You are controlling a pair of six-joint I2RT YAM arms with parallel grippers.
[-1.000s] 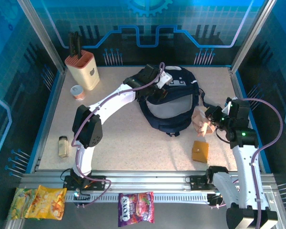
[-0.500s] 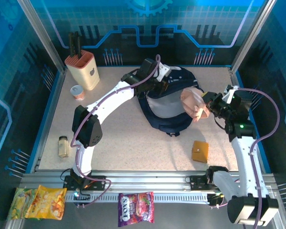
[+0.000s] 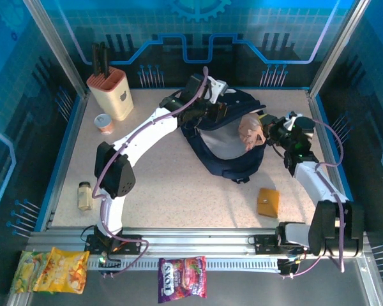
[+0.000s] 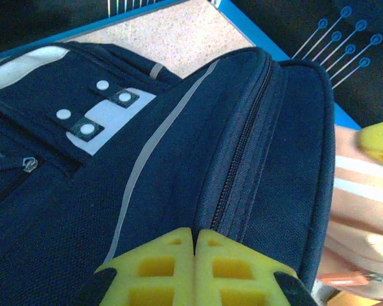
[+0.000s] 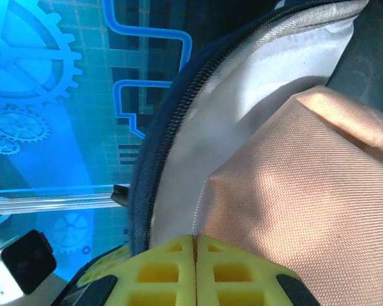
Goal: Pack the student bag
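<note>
The student bag [image 3: 226, 153], dark navy with a pale lining, lies at the table's middle back. My left gripper [image 3: 212, 109] is shut on its upper rim; in the left wrist view the yellow jaws [image 4: 195, 234] pinch the navy fabric [image 4: 179, 146] beside the zipper. My right gripper [image 3: 263, 131] is shut on a peach fabric pouch [image 3: 250, 132] at the bag's right-hand opening. In the right wrist view the jaws [image 5: 196, 240] clamp the pouch [image 5: 306, 191], which rests against the pale lining [image 5: 242, 95] inside the zippered rim [image 5: 156, 153]. The pouch [image 4: 364, 210] also shows at the right of the left wrist view.
A knife block [image 3: 112, 92] and a small cup [image 3: 103, 122] stand at the back left. A small bottle [image 3: 84, 196] lies at the left edge. An orange wallet [image 3: 267, 202] lies front right. Snack packets [image 3: 51, 271] [image 3: 182, 278] rest on the front rail.
My right gripper has carried the peach pouch back and left from beside the bag to the bag's opening. The left gripper has pulled the bag's rim up and back; the bag shifted slightly.
</note>
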